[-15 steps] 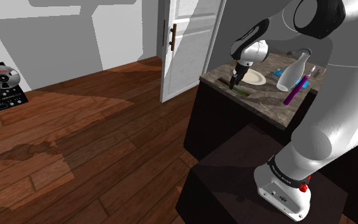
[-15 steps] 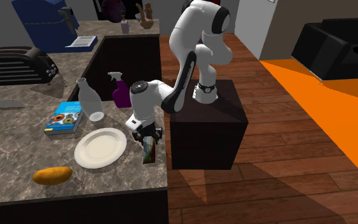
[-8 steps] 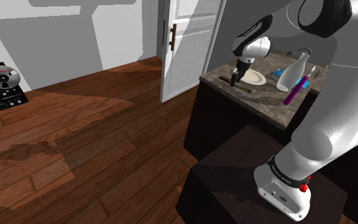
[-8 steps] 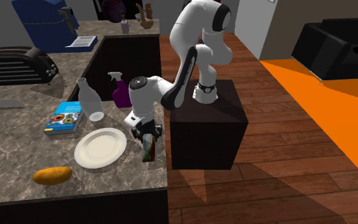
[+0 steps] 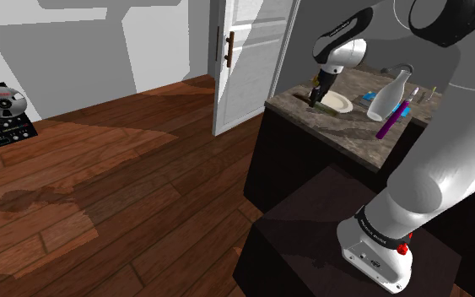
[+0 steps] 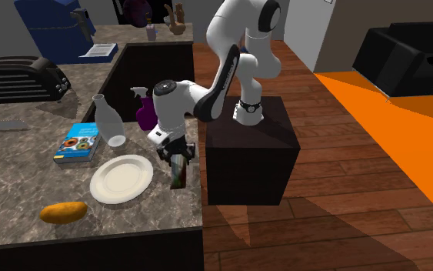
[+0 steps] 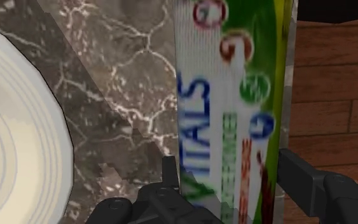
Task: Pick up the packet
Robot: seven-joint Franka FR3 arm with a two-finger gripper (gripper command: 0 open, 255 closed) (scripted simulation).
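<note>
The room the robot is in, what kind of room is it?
Most likely a kitchen in a house. A long stone-patterned counter holds a black toaster, a white plate and a clear glass bottle, and a wooden floor runs beside it.

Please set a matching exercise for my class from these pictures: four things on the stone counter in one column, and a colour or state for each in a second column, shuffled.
Column one
1. packet
2. plate
3. book
4. toaster

Column two
A. blue cover
B. clasped by the gripper
C. black
D. round and cream-white

Pairs: 1-B, 2-D, 3-A, 4-C
</note>
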